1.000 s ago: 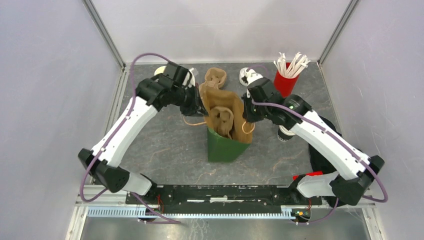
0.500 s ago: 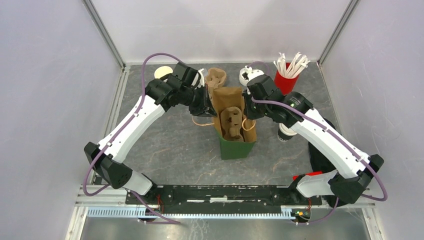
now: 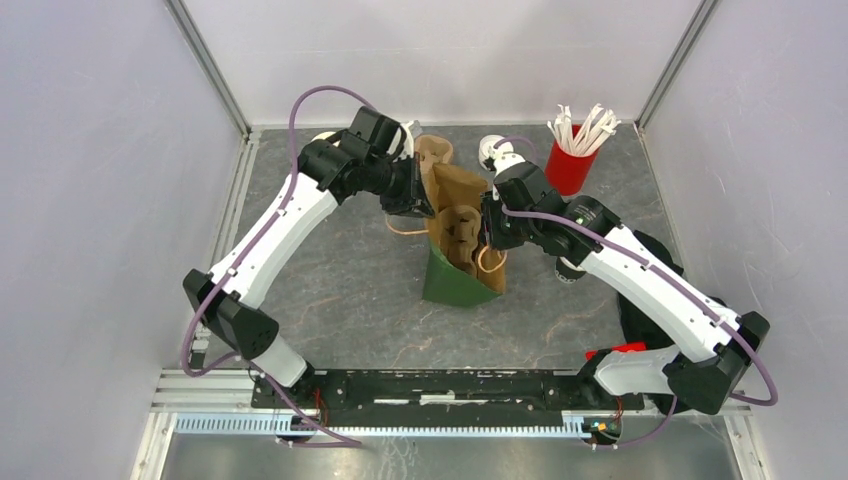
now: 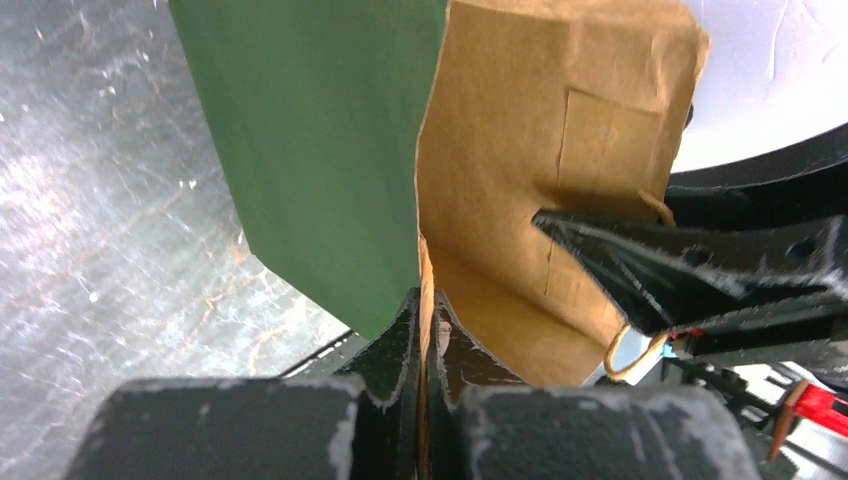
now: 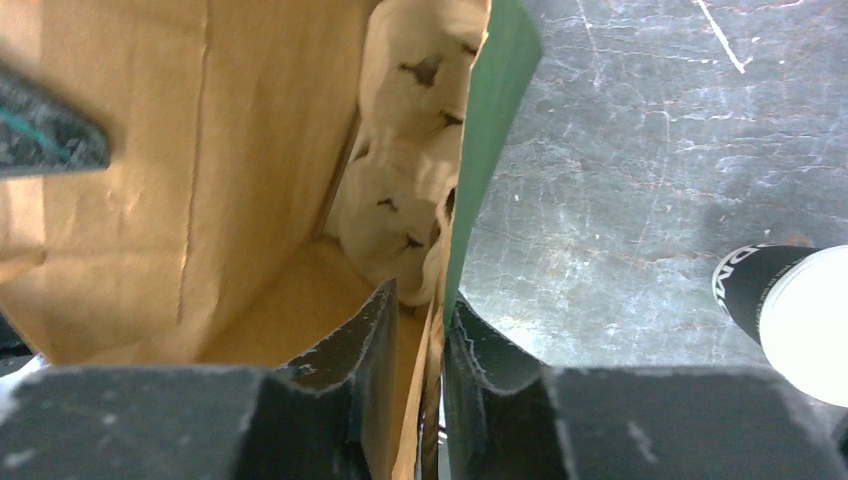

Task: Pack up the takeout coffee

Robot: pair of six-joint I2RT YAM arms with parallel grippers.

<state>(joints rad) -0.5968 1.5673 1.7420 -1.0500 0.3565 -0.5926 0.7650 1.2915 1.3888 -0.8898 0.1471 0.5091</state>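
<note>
A green paper bag (image 3: 452,285) with a brown inside stands tilted mid-table, its mouth held open. A brown pulp cup carrier (image 3: 458,232) sits inside it and also shows in the right wrist view (image 5: 405,190). My left gripper (image 3: 420,197) is shut on the bag's left rim (image 4: 320,150), with the paper pinched between the jaws (image 4: 425,310). My right gripper (image 3: 489,225) is opening at the right rim (image 5: 420,310). The takeout coffee (image 3: 570,270), dark with a white lid, stands on the table right of the bag, half hidden under my right arm. It shows clearly in the right wrist view (image 5: 790,305).
A second pulp carrier (image 3: 432,152) lies behind the bag. A red cup of white stirrers (image 3: 570,162) stands at the back right, and a stack of white lids (image 3: 490,150) is beside it. Enclosure walls ring the table.
My right gripper began to open while my left one kept its hold on the bag. Its top swung back and left while its base shifted, so it now leans. My left arm reached farther back and right.
</note>
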